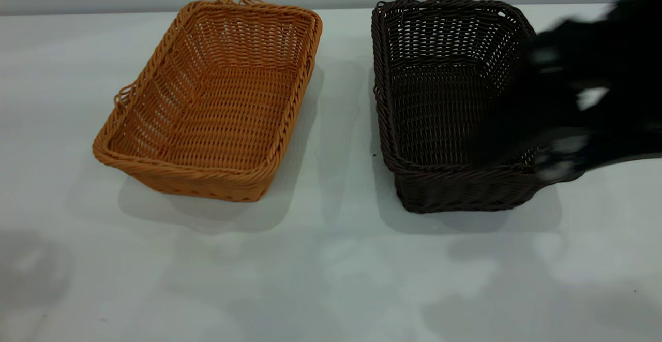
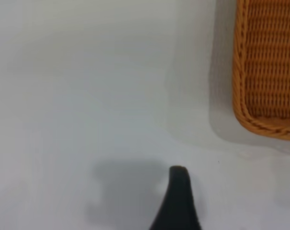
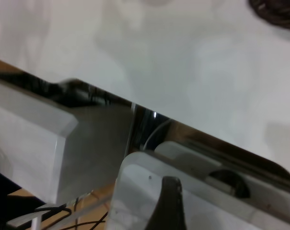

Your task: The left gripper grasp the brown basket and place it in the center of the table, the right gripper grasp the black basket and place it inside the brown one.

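My right gripper point(image 1: 563, 124), jaw state unclear, hung blurred over the black basket point(image 1: 445, 124); the brown basket point(image 1: 212, 104) sat beside it on the bench point(image 1: 331, 269).

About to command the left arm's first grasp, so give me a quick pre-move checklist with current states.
1. Brown basket upright on the table: ok.
2. Brown basket empty: ok.
3. Brown basket already at table center: not ok, it sits left of center, beside the black basket.
4. Left tool on the brown basket: not ok, it is over bare table with the basket's corner apart from it.
5. Left tool open for the rim: cannot tell, only one fingertip shows.
6. Right tool out of the way: cannot tell, it is a blur over the black basket's right side.
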`<action>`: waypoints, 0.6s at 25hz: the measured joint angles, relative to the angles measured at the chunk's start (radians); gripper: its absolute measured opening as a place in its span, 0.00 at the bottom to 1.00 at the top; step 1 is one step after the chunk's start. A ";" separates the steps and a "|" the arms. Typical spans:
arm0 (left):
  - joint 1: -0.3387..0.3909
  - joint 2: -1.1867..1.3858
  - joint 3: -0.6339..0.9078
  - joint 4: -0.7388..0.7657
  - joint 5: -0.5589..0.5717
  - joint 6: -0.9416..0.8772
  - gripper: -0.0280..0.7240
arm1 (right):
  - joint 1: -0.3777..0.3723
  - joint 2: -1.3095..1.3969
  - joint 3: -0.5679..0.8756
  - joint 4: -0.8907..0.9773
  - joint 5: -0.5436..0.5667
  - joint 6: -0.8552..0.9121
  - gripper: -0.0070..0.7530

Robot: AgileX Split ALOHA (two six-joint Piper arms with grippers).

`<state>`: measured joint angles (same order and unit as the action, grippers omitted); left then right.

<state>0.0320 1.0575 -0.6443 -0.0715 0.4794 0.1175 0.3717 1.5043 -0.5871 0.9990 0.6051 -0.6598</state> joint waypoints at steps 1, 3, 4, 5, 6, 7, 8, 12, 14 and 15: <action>0.000 0.017 -0.007 0.000 -0.003 0.000 0.79 | 0.014 0.048 -0.025 0.023 -0.014 0.040 0.79; 0.000 0.037 -0.016 0.000 -0.018 0.001 0.79 | 0.021 0.128 -0.057 0.094 -0.037 0.120 0.79; 0.000 0.043 -0.018 0.000 -0.025 0.001 0.79 | 0.021 0.166 -0.064 0.137 -0.046 0.157 0.79; 0.000 0.045 -0.021 -0.001 -0.027 0.001 0.79 | 0.021 0.202 -0.064 0.197 -0.059 0.182 0.79; 0.000 0.046 -0.023 -0.001 -0.036 0.001 0.79 | 0.021 0.231 -0.064 0.265 -0.064 0.197 0.79; 0.000 0.046 -0.026 -0.001 -0.047 0.001 0.79 | 0.021 0.267 -0.064 0.329 -0.065 0.206 0.79; 0.000 0.046 -0.026 -0.001 -0.054 0.001 0.79 | 0.021 0.302 -0.064 0.414 -0.064 0.211 0.79; 0.000 0.046 -0.026 -0.001 -0.054 0.001 0.79 | 0.026 0.429 -0.077 0.715 -0.037 0.224 0.79; 0.000 0.046 -0.026 -0.001 -0.062 0.001 0.79 | 0.028 0.481 -0.104 0.757 -0.039 0.233 0.78; 0.000 0.046 -0.026 -0.001 -0.069 0.001 0.79 | 0.028 0.506 -0.121 0.765 -0.052 0.234 0.77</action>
<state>0.0320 1.1033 -0.6700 -0.0726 0.4107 0.1183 0.3998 2.0103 -0.7084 1.7637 0.5535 -0.4262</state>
